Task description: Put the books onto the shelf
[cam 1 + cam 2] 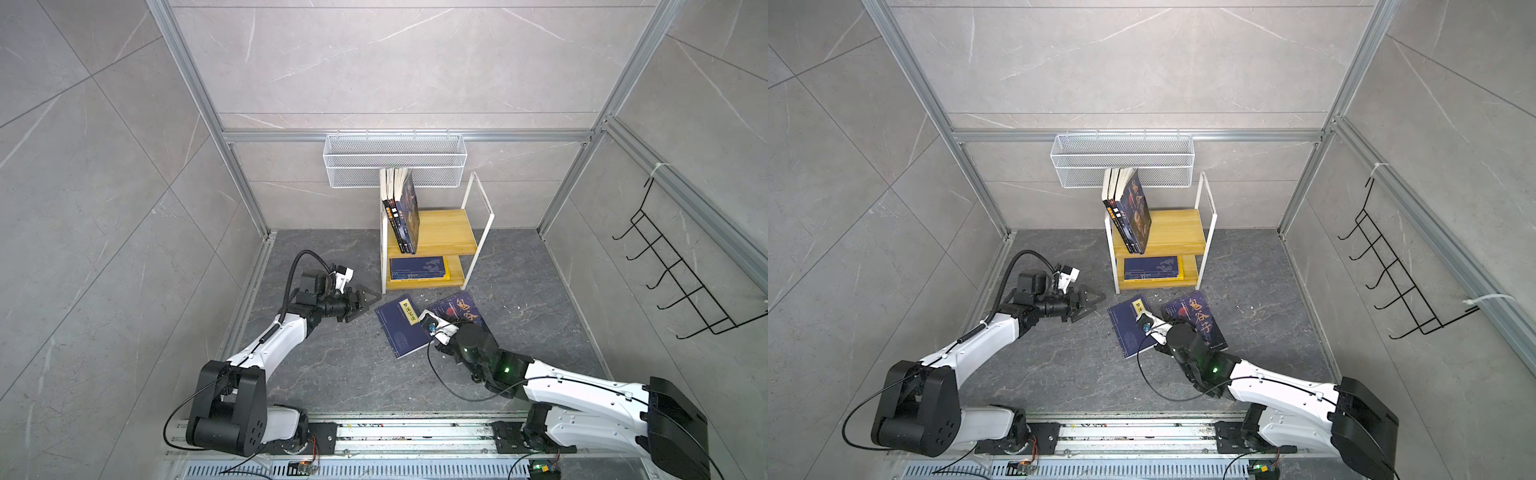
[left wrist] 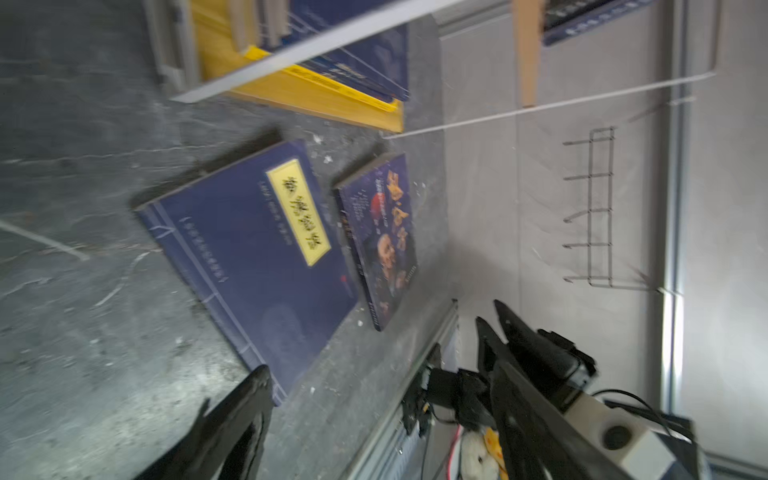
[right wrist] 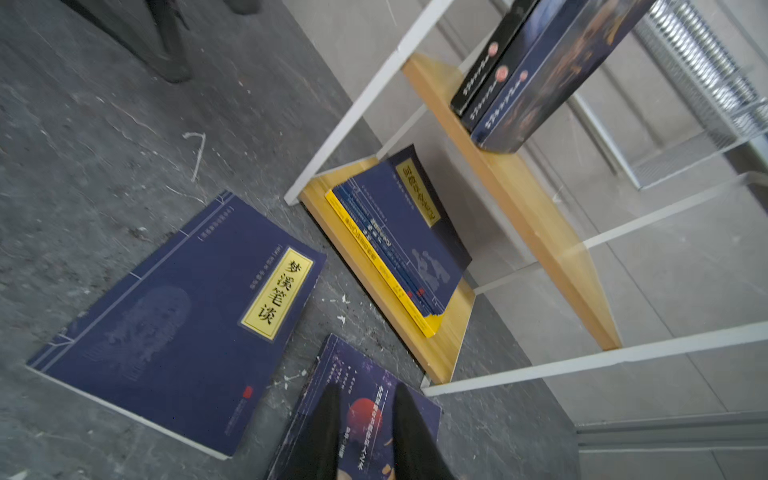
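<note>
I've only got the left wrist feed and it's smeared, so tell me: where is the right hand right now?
Observer: The right hand is over the orange-lettered book on the floor, jaws apart.
Operator: Any room up top?
Observer: Yes; on the shelf's upper board the standing books lean at the left end, the rest is bare.
Operator: Anything above them?
Observer: A white wire basket on the back wall, close over their tops.

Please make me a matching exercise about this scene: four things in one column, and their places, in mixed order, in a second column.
Things:
1 white mesh basket
2 black hook rack
3 leaning books
4 flat stack of books

Places:
A lower board of the shelf
B side wall
C upper board
D back wall

Pairs: 1-D, 2-B, 3-C, 4-A
</note>
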`<state>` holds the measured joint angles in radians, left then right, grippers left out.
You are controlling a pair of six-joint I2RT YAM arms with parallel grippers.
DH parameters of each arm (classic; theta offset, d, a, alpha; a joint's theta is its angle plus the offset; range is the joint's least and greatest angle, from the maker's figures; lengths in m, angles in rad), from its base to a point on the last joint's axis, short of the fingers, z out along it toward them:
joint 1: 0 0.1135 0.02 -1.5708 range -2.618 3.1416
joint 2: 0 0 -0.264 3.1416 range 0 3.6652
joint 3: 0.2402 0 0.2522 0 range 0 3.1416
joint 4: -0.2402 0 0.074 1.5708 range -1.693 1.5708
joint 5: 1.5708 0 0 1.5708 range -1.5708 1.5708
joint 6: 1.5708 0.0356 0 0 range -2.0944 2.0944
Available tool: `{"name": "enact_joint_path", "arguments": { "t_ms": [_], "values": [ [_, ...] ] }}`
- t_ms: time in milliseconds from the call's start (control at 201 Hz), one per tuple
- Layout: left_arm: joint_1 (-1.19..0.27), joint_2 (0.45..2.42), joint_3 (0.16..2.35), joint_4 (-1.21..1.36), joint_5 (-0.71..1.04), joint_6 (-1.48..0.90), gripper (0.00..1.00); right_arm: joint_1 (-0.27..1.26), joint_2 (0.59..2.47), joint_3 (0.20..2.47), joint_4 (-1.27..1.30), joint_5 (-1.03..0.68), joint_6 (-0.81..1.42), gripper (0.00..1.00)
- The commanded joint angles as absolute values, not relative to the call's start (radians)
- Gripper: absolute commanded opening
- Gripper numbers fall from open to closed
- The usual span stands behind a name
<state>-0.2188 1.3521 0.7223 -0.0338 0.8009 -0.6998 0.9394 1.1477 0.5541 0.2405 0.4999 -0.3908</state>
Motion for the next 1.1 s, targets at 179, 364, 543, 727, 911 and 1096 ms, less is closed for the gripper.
{"name": "enact_joint_path", "arguments": {
  "t_ms": [179, 364, 543, 727, 911, 1096],
  "values": [
    [-0.240, 1.467, 0.592, 0.138, 0.618, -0.836, 0.82, 0.882, 1.463, 0.761, 0.123, 0.360, 0.158, 0.40],
    [-0.256, 1.534, 0.613, 0.190, 0.604, -0.860, 0.83, 0.807, 1.612, 0.821, 0.122, 0.198, 0.303, 0.36],
    [-0.259, 1.590, 0.639, 0.215, 0.628, -0.886, 0.81, 0.710, 1.715, 0.862, 0.087, -0.002, 0.453, 0.49],
    [-0.285, 1.670, 0.693, 0.166, 0.640, -0.908, 0.62, 0.623, 1.760, 0.850, 0.104, -0.172, 0.531, 0.50],
    [-0.309, 1.733, 0.711, 0.179, 0.651, -0.912, 0.56, 0.602, 1.837, 0.877, 0.114, -0.346, 0.568, 0.51],
    [-0.324, 1.792, 0.727, 0.161, 0.658, -0.904, 0.56, 0.603, 1.890, 0.874, 0.178, -0.461, 0.660, 0.49]
  ]
}}
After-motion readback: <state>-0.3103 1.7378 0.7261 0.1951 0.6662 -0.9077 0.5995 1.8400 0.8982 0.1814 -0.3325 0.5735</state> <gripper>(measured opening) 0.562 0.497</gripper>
